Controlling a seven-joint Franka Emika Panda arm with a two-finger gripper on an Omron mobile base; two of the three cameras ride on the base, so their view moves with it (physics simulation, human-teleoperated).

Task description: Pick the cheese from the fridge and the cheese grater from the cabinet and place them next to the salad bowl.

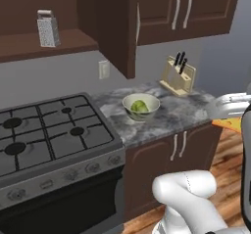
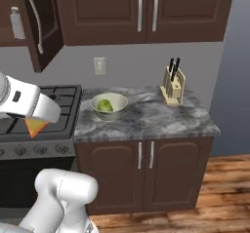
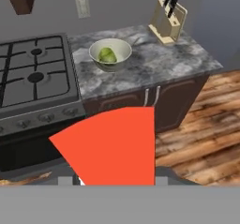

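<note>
Cheese, a yellow-orange wedge [image 3: 112,145], is being pinched by the tool [image 2: 36,125] for carrying toward the round cream-white salad bowl [image 3: 110,54].

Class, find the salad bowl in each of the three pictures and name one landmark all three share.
Left base view: salad bowl, centre, on the counter right of the stove.
Right base view: left of centre.
Hand view: upper middle.
Shared landmark: knife block, right of the bowl.

Kitchen surfaces
Grey veined stone counter [image 2: 156,117], dark panelled wood cabinet [image 2: 146,12], perforated metal cheese grater [image 1: 48,28], smooth cream salad bowl [image 2: 108,104].
</note>
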